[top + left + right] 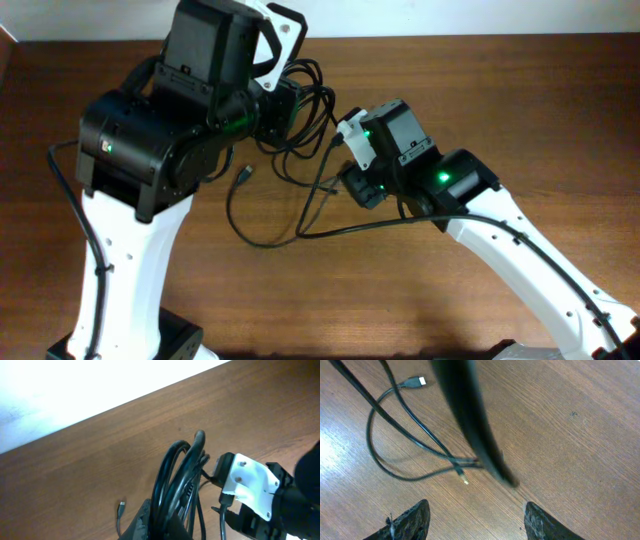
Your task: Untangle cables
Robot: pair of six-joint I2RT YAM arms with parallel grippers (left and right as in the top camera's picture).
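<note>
A tangle of black cables (300, 110) hangs above the wooden table, with loops trailing down to the front (262, 238) and a loose plug (245, 175). My left gripper (167, 525) is shut on a bundle of the black cables (175, 475) and holds it up off the table. My right gripper (475, 522) is open and empty, well above the table. A thick black cable (470, 420) hangs blurred in front of it, and thin cables with a USB plug (417, 381) and a small jack (464, 480) lie beyond its fingers.
The white wall edge runs along the table's far side (100, 390). The right arm's white wrist (250, 480) sits close beside the held bundle. The left arm's own black cable (85, 215) hangs at the left.
</note>
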